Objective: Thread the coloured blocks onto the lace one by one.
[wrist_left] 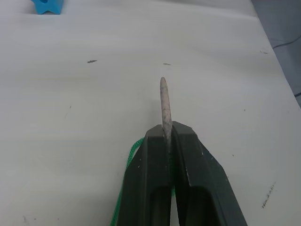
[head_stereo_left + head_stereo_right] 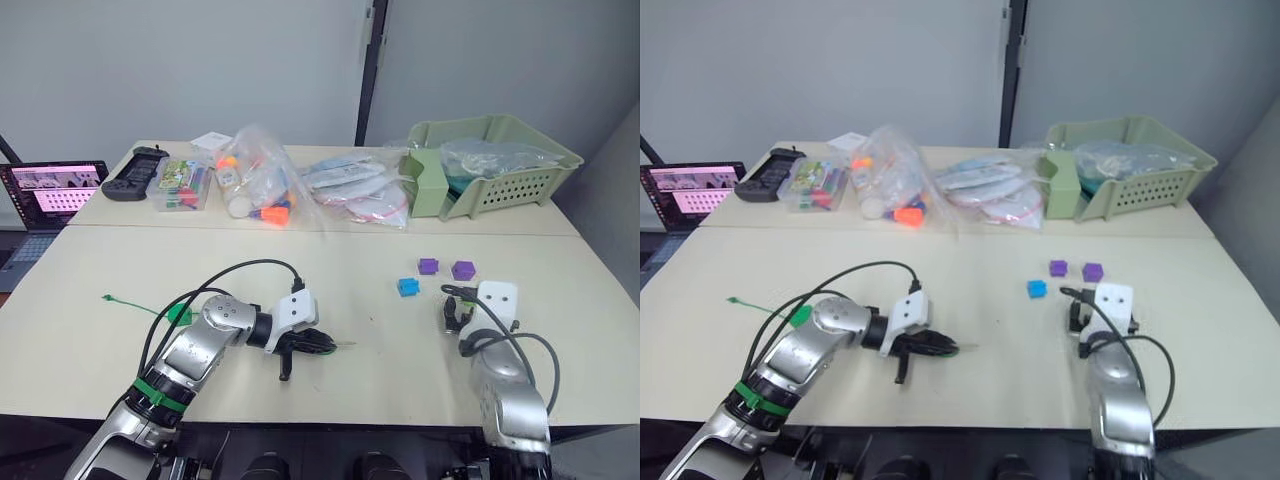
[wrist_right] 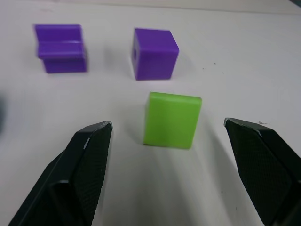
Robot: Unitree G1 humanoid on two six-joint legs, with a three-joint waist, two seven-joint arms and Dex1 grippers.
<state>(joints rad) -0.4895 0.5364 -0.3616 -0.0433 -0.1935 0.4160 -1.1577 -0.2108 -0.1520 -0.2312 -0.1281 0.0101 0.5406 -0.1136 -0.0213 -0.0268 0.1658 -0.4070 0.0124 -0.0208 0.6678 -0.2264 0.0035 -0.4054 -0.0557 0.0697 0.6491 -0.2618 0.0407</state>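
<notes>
- Left claw [image 1: 168,141] sits nearest, clamped on the lace [image 2: 140,305]'s beige tip, which juts forward as if presented for threading; the cord trails off toward 9 o'clock across the desk [image 2: 330,270].
- Right claw [image 3: 169,141] gapes wide around the light green block [image 3: 171,120], apparently poised to grab it.
- 2 purple blocks [image 2: 445,268] lie beyond at 12 o'clock, a blue block [image 2: 407,287] toward 10.

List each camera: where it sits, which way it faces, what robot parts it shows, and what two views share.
Left and right eye views: head-mounted, looking forward and down over the table; both arms show.
Left wrist view: along the left gripper, shut on the lace.
Right wrist view: along the open right gripper, facing the light green block.
Shared: blue block, also in the left wrist view.
</notes>
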